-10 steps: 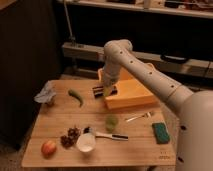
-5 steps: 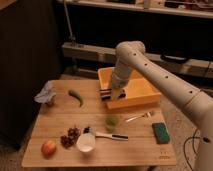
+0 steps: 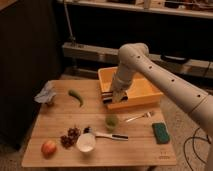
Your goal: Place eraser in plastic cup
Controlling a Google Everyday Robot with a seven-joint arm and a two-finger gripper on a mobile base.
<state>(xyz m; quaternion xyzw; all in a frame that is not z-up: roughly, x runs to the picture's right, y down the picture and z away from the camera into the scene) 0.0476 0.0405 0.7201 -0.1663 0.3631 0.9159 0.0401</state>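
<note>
My gripper [image 3: 111, 96] hangs over the table next to the front left corner of the orange tub. It is shut on the eraser [image 3: 106, 96], a small dark striped block that sticks out to the gripper's left, held above the table. The plastic cup [image 3: 111, 120], small and translucent light green, stands on the table just below the gripper and a little toward the front. The arm comes in from the right, over the tub.
The big orange tub [image 3: 145, 96] stands at the back right. A fork [image 3: 139, 117] and green sponge [image 3: 160, 132] lie right of the cup. A white bowl [image 3: 86, 142], a dark-handled utensil [image 3: 109, 135], grapes [image 3: 70, 136], apple [image 3: 48, 148], green pepper [image 3: 76, 96] and grey cloth [image 3: 46, 93] lie left and front.
The gripper has moved slightly right and toward the front with the eraser in it, and is still behind the cup. Nothing on the table has moved.
</note>
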